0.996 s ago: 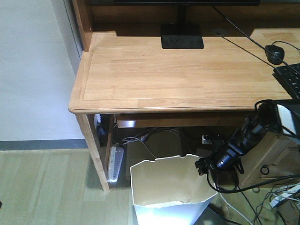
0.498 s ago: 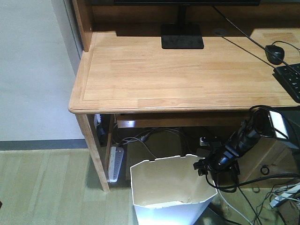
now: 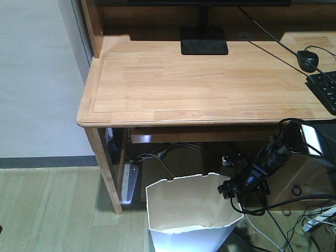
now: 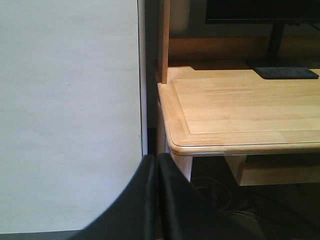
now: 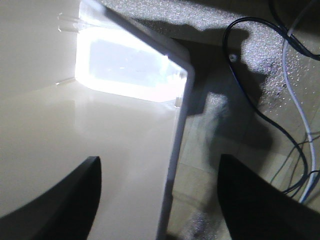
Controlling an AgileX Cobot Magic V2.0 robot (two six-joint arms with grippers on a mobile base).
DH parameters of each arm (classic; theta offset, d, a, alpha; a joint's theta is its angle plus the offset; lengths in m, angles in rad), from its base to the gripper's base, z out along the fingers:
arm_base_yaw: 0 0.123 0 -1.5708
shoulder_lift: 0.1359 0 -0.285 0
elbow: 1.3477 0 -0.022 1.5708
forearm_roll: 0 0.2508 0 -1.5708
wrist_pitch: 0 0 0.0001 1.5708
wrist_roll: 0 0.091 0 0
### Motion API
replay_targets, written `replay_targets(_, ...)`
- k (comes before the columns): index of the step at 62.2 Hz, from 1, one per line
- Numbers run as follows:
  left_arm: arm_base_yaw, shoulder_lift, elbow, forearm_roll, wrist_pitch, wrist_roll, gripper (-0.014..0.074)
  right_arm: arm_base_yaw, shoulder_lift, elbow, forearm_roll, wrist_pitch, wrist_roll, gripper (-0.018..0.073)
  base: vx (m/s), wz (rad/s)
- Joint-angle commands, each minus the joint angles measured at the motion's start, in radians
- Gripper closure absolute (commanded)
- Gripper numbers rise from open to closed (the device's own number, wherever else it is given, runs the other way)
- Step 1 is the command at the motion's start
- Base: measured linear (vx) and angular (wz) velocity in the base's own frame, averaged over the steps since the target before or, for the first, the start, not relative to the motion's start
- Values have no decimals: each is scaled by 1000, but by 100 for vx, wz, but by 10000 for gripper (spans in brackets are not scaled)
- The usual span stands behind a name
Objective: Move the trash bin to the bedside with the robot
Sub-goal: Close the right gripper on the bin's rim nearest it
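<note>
item: trash bin (image 3: 181,205), white, upright on the floor below the front edge of the desk (image 3: 199,84), long axis vertical; bedside not in view. right gripper (image 3: 229,188) is the nearer arm, spread wide astride the bin's right-hand wall, with 1 of its fingers (image 5: 60,200) inside and 1 outside, rim between them and not yet pinched; left gripper (image 4: 156,172) is pressed together on nothing, facing the desk corner, well apart from the bin. no brand, label or legible writing.
</note>
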Motion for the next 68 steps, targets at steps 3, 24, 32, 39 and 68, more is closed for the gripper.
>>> replay_targets(3,-6,-10,29,-4,-74,-9,602,-19,-58,-11,-24,-2,-14,95,0,0)
replay_targets(24,-6,-10,29,-4,-74,-9,602,-110,22,-106,-9,105,-5,95,0,0)
replay_targets(32,-6,-10,29,-4,-74,-9,602,-93,55,-149,-9,122,-5,95,0,0)
replay_targets(39,-6,-10,29,-4,-74,-9,602,-70,74,-169,-3,115,-5,95,0,0)
replay_targets(68,-6,-10,29,-4,-74,-9,602,-52,141,-282,-2,211,-7,258,0,0)
